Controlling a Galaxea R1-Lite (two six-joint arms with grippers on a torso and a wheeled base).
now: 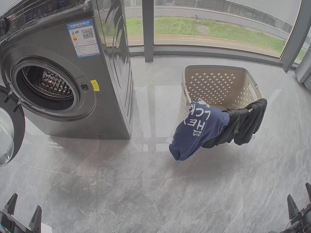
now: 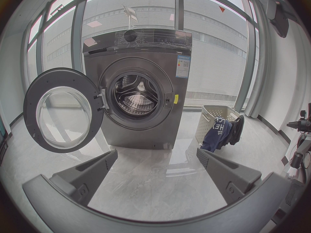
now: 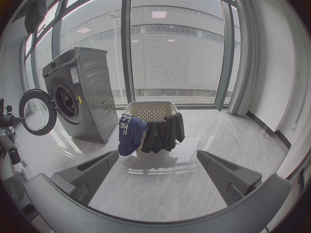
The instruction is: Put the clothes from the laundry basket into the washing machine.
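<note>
Our left hand [image 2: 156,152] and right hand [image 3: 157,152] both hang open, empty. Ahead of the right hand, clothes [image 1: 194,130] drape over the laundry basket [image 1: 213,81] rim; ahead of the left hand stands the washing machine [image 2: 136,54], door [image 2: 63,112] open.

Quick headcount. One washing machine [image 1: 81,123], with one round door [image 1: 13,127] and two stickers on its front: one blue-and-white label [image 1: 83,38] and one little yellow sticker [image 1: 95,85]. One laundry basket [image 1: 213,81]. Clothes over its rim: three by my count. That's one navy shirt [image 1: 197,130] with white lettering, a black piece [image 1: 226,131] right beside it and a second black piece [image 1: 252,120] past that. The black ones overlap, so I can't swear they're separate. Two robot hands, left hand [image 1: 26,201] and right hand [image 1: 298,191], two fingers each.
</note>
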